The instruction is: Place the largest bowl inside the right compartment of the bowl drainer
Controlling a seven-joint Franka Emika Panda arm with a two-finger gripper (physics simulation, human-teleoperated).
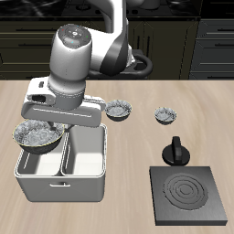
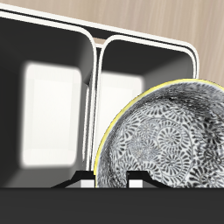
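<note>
My gripper (image 1: 55, 128) is shut on the rim of the largest bowl (image 1: 37, 137), a wide grey-and-white speckled bowl. It holds the bowl just above the bowl drainer (image 1: 62, 187), a light grey tub with two deep wells. The bowl hangs over the right compartment (image 1: 35, 164), the well farther from the stove plate, and overlaps the tub's outer rim. In the wrist view the bowl (image 2: 166, 144) is close between my gripper's (image 2: 109, 179) fingertips, with both empty wells of the drainer (image 2: 94, 61) behind it. The fingers themselves are mostly hidden in the exterior view.
Two smaller speckled bowls (image 1: 118, 111) (image 1: 165, 114) sit on the table behind the drainer. A dark square stove plate (image 1: 189, 195) lies near the front edge, with a small black knob (image 1: 175, 151) just behind it.
</note>
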